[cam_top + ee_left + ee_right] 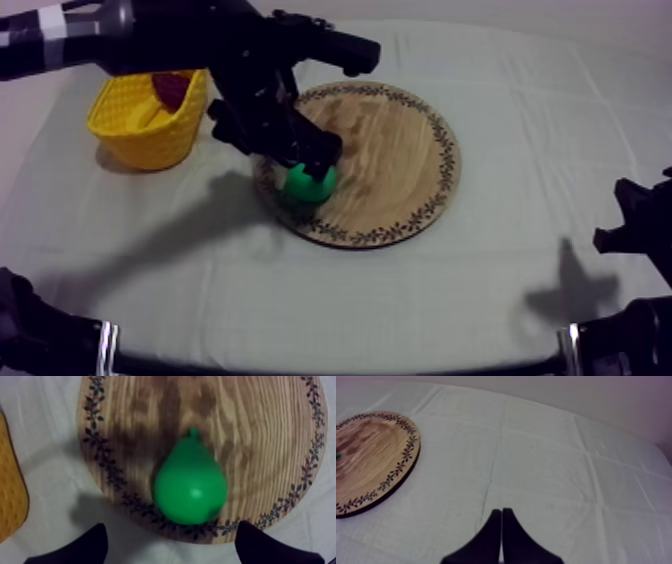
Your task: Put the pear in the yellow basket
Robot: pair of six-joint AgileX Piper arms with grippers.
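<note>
Lying on wooden board [250,436], pear [190,488] centred before parted left jaws; right jaws clenched.

No readable text, label, brand, number or sign. Rim of wooden board [400,150]: leaf-pattern ornament, no lettering. Wall of yellow basket [150,135]: unmarked.

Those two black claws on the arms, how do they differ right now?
The left end effector is open, fingers spread wide; the right end effector is shut on nothing, a narrow wedge. The left one is at the pear on the wooden board; the right one sits over bare cloth beside the board. Both have two black fingers.
</note>
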